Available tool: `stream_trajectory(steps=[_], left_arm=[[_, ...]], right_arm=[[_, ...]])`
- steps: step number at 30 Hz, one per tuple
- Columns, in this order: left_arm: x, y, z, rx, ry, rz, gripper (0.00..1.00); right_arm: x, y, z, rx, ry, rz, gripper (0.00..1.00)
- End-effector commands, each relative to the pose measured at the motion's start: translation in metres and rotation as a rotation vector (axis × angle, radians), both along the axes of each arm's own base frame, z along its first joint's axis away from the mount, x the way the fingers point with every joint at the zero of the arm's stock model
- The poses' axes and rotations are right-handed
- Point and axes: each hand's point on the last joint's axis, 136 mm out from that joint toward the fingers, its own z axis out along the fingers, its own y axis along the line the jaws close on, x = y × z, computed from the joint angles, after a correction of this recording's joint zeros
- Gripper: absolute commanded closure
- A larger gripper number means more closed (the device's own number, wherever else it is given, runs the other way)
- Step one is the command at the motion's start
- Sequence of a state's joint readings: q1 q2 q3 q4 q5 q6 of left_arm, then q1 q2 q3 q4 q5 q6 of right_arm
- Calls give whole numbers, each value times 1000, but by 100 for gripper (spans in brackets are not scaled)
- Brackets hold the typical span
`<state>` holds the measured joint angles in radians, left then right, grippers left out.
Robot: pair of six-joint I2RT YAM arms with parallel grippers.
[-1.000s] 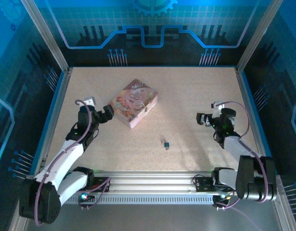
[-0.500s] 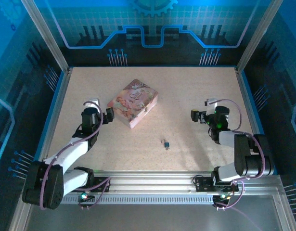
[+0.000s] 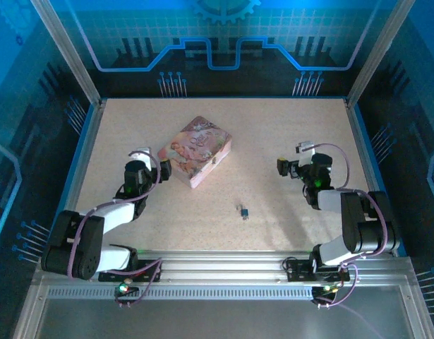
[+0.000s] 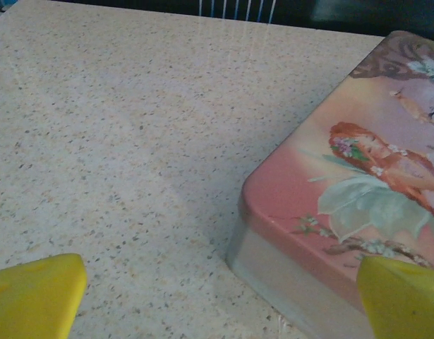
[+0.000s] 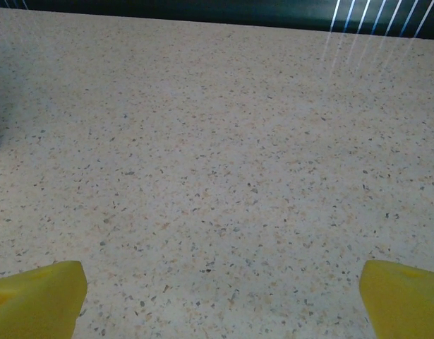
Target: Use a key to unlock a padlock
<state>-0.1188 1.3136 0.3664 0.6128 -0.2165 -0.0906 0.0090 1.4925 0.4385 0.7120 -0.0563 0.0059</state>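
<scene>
Left hand (image 3: pixel 160 168) released, yellow fingers (image 4: pixel 34 295) spread wide, just beside the left corner of the pink tin (image 3: pixel 197 150) on the desk (image 3: pixel 287 127). Padlock (image 3: pixel 243 211) lies on the desk right of the tin, between both hands, well apart from each. Key too small to tell apart. Right hand (image 3: pixel 284 168) released, holding nothing.

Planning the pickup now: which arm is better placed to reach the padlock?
Likely right: the right gripper is open and nearer the padlock; the left gripper hangs beside the pink tin, farther off.
</scene>
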Motion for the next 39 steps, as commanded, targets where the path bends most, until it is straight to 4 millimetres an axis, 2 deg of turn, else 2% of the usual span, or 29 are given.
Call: stream_trajectory(steps=[1, 16, 21, 25, 27, 33, 36, 39], left_arm=[[7, -7, 13, 4, -56, -56, 1], [4, -20, 15, 1, -73, -140, 1], [3, -14, 15, 27, -77, -126, 1], [5, 3, 20, 64, -135, -64, 1], [7, 5, 19, 55, -134, -77, 1], [13, 6, -1, 46, -200, -100, 1], [9, 8, -2, 31, -195, -98, 1], [14, 10, -2, 24, -185, -98, 1]], right_arm=[[2, 3, 3, -21, -29, 2, 0], [2, 3, 2, -32, -24, -7, 0], [2, 3, 2, -33, -25, -9, 0], [2, 3, 2, -33, -24, -8, 0], [2, 3, 1, -33, -24, -9, 0], [2, 3, 2, -33, -24, -8, 0], [2, 4, 2, -33, -24, -7, 0], [2, 3, 2, -34, -24, -8, 0]])
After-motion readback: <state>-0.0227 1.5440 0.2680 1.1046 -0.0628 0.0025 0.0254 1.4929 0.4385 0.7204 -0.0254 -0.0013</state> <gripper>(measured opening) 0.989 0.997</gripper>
